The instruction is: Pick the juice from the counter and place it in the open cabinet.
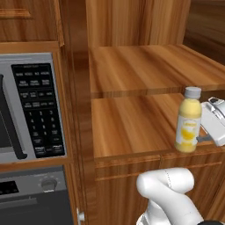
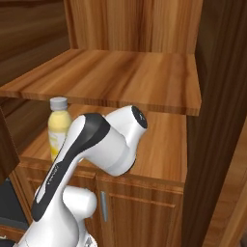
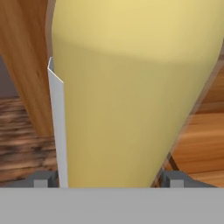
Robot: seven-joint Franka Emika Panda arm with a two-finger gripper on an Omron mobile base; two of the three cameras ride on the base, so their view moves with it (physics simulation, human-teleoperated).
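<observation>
Warm-brown wood grain is everywhere as the open cabinet [image 1: 132,66] is showing two bare shelves, one above the other. The juice [image 1: 189,119] is held upright in the air in front of the lower shelf [image 1: 127,127], close to its front edge and toward the right side in the left base view, grey-white cap up and yellow label facing out. The gripper [image 1: 203,132] is reaching in from the right at the bottle's lower half, its white hand level with the label. In the hand view the juice [image 3: 131,87] is looming pale yellow between the two dark fingertips [image 3: 43,179], which are sitting at either side of its body, so the gripper is pinching the bottle. From the right base view the bottle [image 2: 58,126] is peeking out behind the white arm [image 2: 96,144], under the upper shelf [image 2: 120,77]. To the left of the cabinet, a microwave [image 1: 30,105] with a dark keypad is sitting above an oven panel [image 1: 35,193].
</observation>
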